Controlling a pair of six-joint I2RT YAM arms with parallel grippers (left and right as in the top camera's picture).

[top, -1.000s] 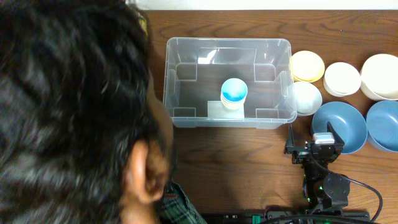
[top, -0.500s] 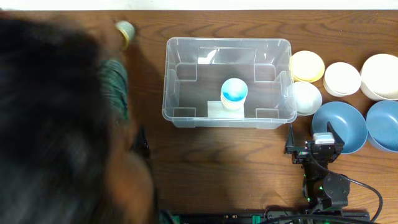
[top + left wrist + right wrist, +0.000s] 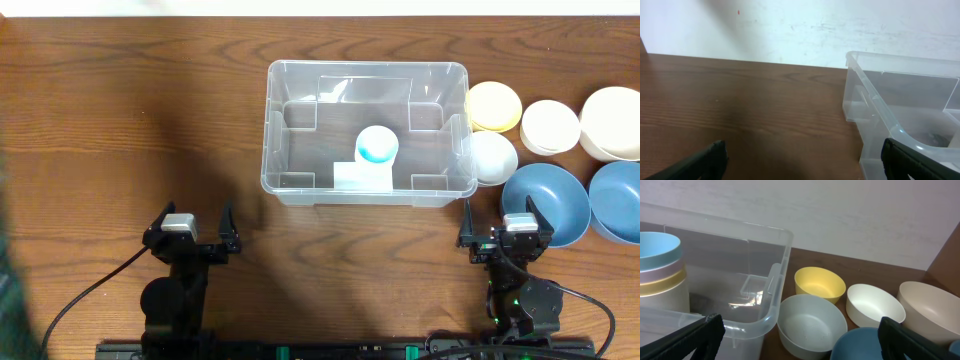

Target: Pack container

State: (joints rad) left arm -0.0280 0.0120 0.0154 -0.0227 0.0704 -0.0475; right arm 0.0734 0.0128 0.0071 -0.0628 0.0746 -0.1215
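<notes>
Left gripper (image 3: 190,222) and right gripper (image 3: 500,220) low at near edge, jaws spread, empty.
Clear container (image 3: 270,135) upright, stacked cups (image 3: 377,148) inside.

6 bowls (image 3: 550,127), stacked cups (image 3: 377,147), wooden table (image 3: 120,120)

the left arm (image 3: 168,300) and right arm (image 3: 540,300) are black, each topped by a grey block (image 3: 178,222). the left end effector (image 3: 193,218) and right end effector (image 3: 500,225) have black fingers (image 3: 228,224). a black cable (image 3: 85,295) trails at lower left; green lights (image 3: 515,298) dot the right arm.

Dark wooden table (image 3: 120,120), white wall (image 3: 790,30)
</notes>
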